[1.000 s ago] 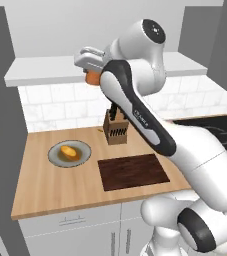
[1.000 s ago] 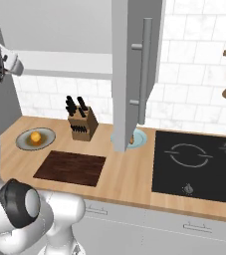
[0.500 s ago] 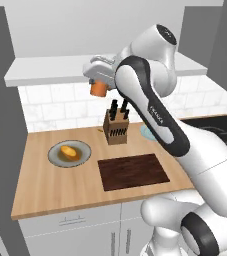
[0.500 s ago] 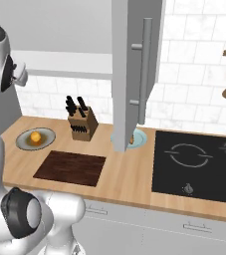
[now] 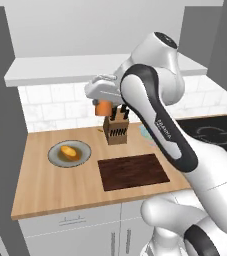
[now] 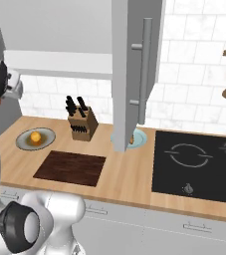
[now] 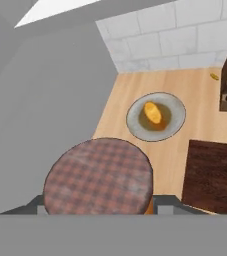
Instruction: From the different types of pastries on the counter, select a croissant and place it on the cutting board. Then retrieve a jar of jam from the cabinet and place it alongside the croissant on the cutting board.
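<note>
Jam step in hand. End effector (image 5: 103,100) closed on small cylindrical orange-brown jar with plaid lid (image 7: 98,176), held high over light wood-grain counter (image 5: 45,175), left of knife block (image 5: 116,131). Next: lower onto dark brown rectangular cutting board (image 5: 133,171), near and right; board bare of croissant.

Cutting board (image 5: 133,171): top bare, open from above. Knife block (image 5: 116,131): stands just behind the board's rear edge, handles up. Grey plate (image 5: 70,153) with bun (image 5: 69,150): left of the board, apart. Counter (image 5: 50,187): bare strip between plate and board. Open cabinet door (image 6: 134,74): hangs right of the block.
</note>
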